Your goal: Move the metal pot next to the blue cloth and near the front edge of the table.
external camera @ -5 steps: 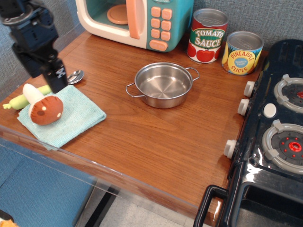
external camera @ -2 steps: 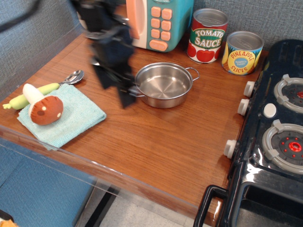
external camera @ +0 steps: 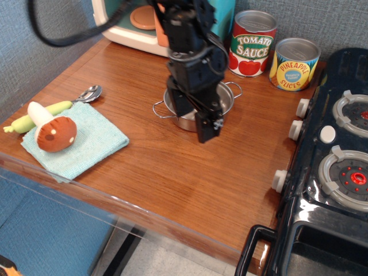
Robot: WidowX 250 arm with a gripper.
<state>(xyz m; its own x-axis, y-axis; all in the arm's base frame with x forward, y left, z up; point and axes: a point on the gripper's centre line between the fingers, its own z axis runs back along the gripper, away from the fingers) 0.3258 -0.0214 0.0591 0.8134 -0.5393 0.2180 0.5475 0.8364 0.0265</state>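
The metal pot point(external camera: 226, 102) stands mid-table, largely covered by my black arm; its two wire handles and right rim show. My gripper point(external camera: 192, 117) hangs over the pot's front part, open, one finger point(external camera: 207, 125) reaching past the near rim and the other toward the left side. Nothing is visibly held. The blue cloth point(external camera: 92, 144) lies at the front left of the table point(external camera: 190, 172), well left of the pot. A plush mushroom point(external camera: 54, 133) rests on the cloth.
A spoon point(external camera: 89, 93) and a green vegetable point(external camera: 20, 122) lie behind the cloth. A toy microwave point(external camera: 123, 29) stands at the back. Tomato sauce can point(external camera: 252, 46) and pineapple can point(external camera: 294, 64) stand behind the pot. A black toy stove point(external camera: 333, 155) fills the right side.
My arm swept from above the cloth at the far left rightward across the table and now sits over the pot. The pot and cloth have not moved.
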